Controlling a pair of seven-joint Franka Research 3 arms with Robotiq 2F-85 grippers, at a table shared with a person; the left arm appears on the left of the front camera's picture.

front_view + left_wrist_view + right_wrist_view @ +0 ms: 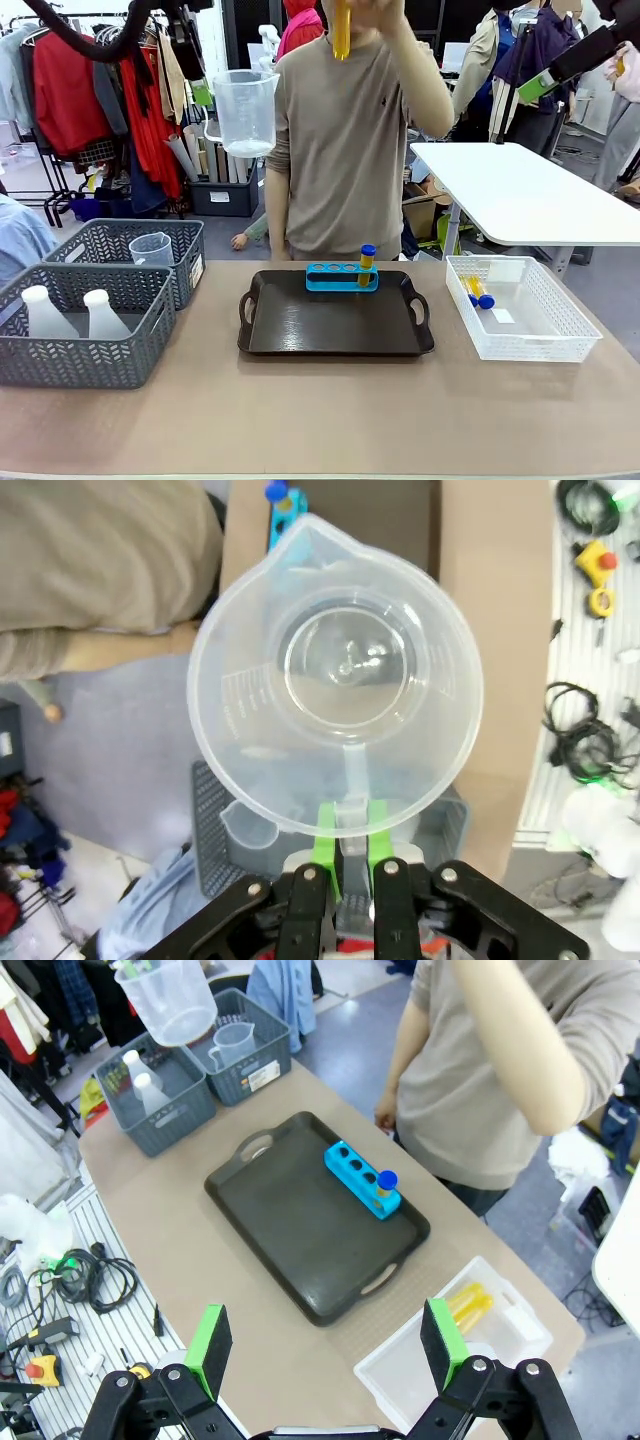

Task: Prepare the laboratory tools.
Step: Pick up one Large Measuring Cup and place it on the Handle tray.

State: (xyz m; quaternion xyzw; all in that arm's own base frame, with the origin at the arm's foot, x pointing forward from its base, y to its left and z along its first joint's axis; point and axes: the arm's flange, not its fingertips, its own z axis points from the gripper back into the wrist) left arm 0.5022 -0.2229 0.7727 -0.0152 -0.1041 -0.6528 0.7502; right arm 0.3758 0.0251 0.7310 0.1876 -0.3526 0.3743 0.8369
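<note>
Left tool [350, 827] clamps the handle of the clear beaker [335, 670], high over the grey baskets [80, 350] at left: plain in its wrist view, murky from the front. Right tool [327, 1343] gapes wide, empty; the person's raised amber tube [342, 30] is cropped at top.

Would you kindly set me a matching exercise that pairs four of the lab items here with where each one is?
Things:
1. large beaker
2. rack
3. flasks
4. loose tubes

Places:
A. in the white basket
B. on the black tray
C. held up by its handle in the left gripper
D. in the near grey basket

Pairs: 1-C, 2-B, 3-D, 4-A
</note>
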